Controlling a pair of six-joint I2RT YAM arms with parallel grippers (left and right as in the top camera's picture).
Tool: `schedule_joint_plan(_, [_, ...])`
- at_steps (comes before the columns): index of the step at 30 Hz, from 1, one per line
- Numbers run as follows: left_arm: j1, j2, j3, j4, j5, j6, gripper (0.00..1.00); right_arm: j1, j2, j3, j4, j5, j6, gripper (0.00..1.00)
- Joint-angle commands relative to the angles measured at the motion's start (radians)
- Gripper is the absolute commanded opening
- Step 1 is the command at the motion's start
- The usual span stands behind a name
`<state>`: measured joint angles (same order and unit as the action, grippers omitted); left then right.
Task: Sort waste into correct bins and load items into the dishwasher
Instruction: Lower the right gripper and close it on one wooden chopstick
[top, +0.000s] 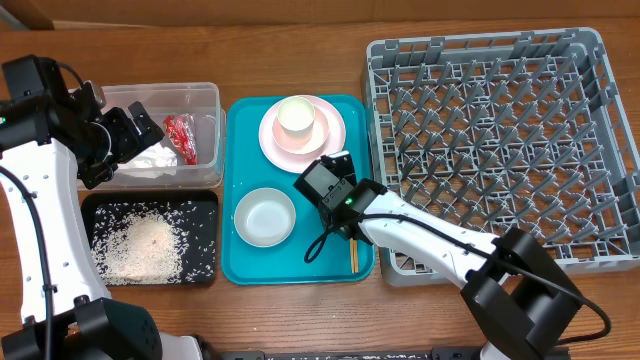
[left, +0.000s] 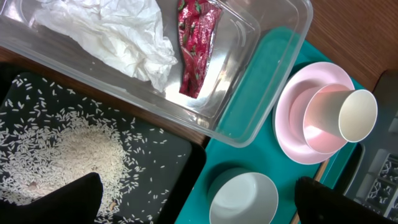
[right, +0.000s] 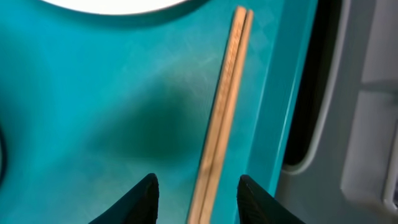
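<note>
Right now the right fingers (right: 140, 199) are spread, one tip on each side of the wooden chopsticks (right: 227, 106), with a gap showing on both sides, so they are not pinching them. The chopsticks lie together on the teal tray (right: 93, 93), along its right edge, just beside the grey dish rack (top: 500, 140).

The left fingers (left: 68, 199) are spread wide and hold nothing, hanging over the left side of the surface (top: 300, 50) above the two bins. The clear tub (left: 261, 81) holds the crumpled white tissue (left: 112, 37) and, next to it, the red wrapper (left: 196, 46). The black tray (top: 205, 205) sits just in front of the tub and carries the rice (left: 81, 155), partly heaped and partly scattered.

On the teal tray, the pink plate (left: 283, 134) bears the pinkish bowl (left: 320, 137), and the cream cup (left: 357, 115) stands upright inside that bowl. The grey-white bowl (left: 245, 199) stands upright alone, nearer the front edge.
</note>
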<state>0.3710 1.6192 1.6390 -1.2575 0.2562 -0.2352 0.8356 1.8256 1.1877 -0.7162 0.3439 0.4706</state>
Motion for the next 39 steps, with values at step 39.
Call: schedule_joint_plan(39, [0.0, -0.016, 0.014, 0.002, -0.009, 0.011, 1.0, -0.093, 0.032, 0.01, 0.006, -0.177, -0.015, 0.31])
